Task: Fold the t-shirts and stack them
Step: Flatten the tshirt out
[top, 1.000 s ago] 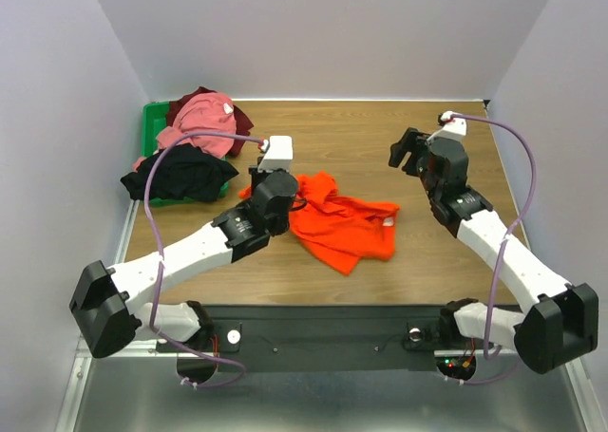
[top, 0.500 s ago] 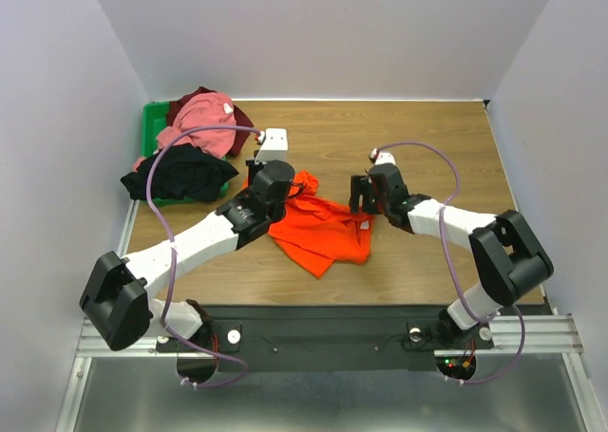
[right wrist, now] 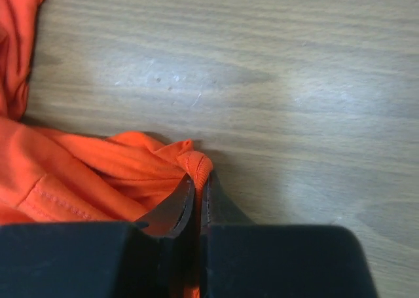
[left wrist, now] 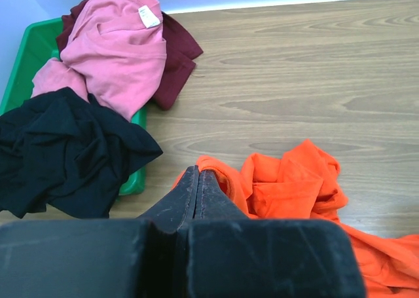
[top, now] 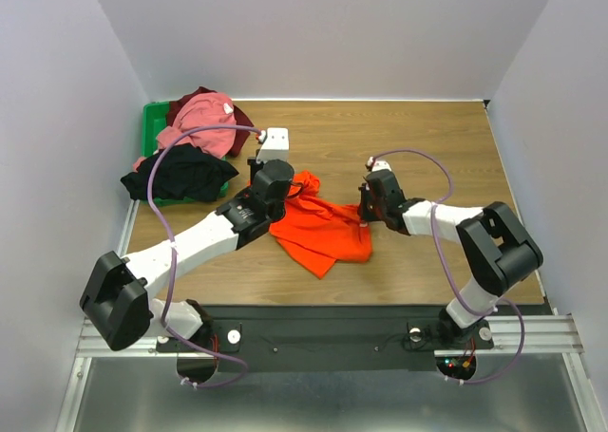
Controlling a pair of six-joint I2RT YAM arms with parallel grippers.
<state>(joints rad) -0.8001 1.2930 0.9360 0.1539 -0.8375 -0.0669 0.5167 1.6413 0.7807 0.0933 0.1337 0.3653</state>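
Orange t-shirt (top: 323, 231): laid crumpled at mid-surface (top: 427, 147), between the two arms; its long axis is set diagonally, far-left to near-right.
Left tool (left wrist: 200, 180): closed, with the shirt's far-left fold pinched at its tips.
Right tool (right wrist: 196, 183): closed on the shirt's right hem fold.
Pink t-shirt (top: 209, 119), maroon t-shirt (top: 243, 121), black t-shirt (top: 180, 171): heaped over the green bin (top: 150, 128), far-left corner.

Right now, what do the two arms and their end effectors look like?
Both arms share one look: white tube-like links between chunky black joints, seen on the left arm and right arm. A lilac cable loops along each. The left end effector and right end effector have flat, scuffed black fingers.
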